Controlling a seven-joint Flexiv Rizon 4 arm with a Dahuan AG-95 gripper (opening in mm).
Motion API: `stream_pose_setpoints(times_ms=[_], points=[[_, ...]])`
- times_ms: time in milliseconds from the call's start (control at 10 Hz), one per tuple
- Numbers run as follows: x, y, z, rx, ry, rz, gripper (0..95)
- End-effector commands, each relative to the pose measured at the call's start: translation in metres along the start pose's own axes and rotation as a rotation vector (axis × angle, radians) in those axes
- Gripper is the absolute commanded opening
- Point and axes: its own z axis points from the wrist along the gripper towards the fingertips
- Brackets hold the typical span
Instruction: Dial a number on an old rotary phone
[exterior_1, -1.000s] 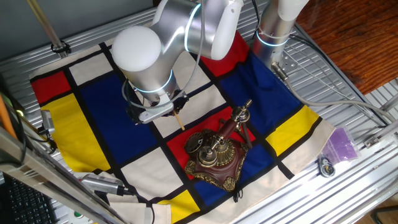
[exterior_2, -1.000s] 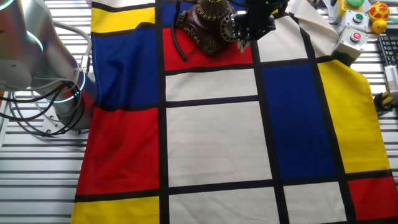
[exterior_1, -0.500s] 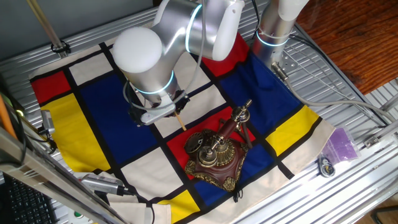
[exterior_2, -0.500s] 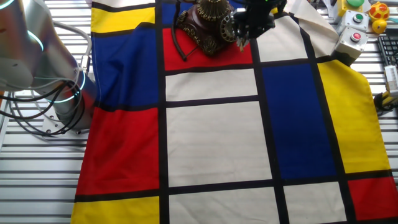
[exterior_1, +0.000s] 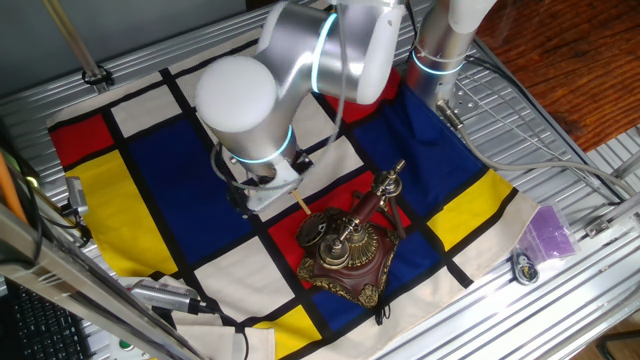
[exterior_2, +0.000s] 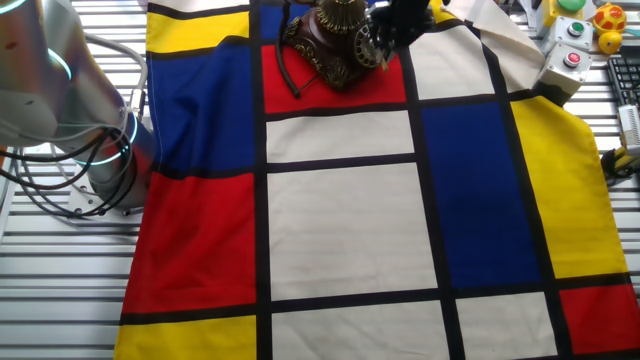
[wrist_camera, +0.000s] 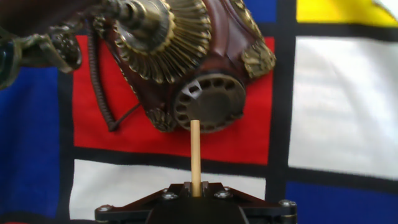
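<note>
Sitting on a red square of a colour-block tablecloth (exterior_1: 150, 200) of red, blue, yellow and cream panels edged in black, an ornate antique rotary phone (exterior_1: 345, 250) with a dark reddish wooden base and brass filigree trim is resting near the table's front edge, its brass-and-wood handset (exterior_1: 375, 200) lying across the cradle. The silver robot arm (exterior_1: 300, 70) is reaching down beside the phone, and its black two-finger gripper (wrist_camera: 196, 190) is clamping a thin, pale wooden stick (wrist_camera: 195, 155) between narrowly set jaws. In the hand view the stick is pointing straight up toward the round brass dial (wrist_camera: 208, 102) with its ring of finger holes, its tip overlapping the dial's lower rim; whether it is touching cannot be told. A dark coiled cord (wrist_camera: 102, 93) is trailing across the red cloth beside the base. In the other fixed view the gripper (exterior_2: 385, 40) is sitting just beside the phone (exterior_2: 335, 35) at the far edge of the cloth
</note>
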Motion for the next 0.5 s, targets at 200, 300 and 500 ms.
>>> stream_pose_setpoints(times_ms=[200,300,500], points=[[-0.0110,0.0042,0.0020,0.009,0.007,-0.032,0.0],[-0.0138,0.0056,0.0040,0.014,0.009,-0.035,0.0],[-0.0179,0.0033,0.0064,0.016,0.014,-0.028,0.0]])
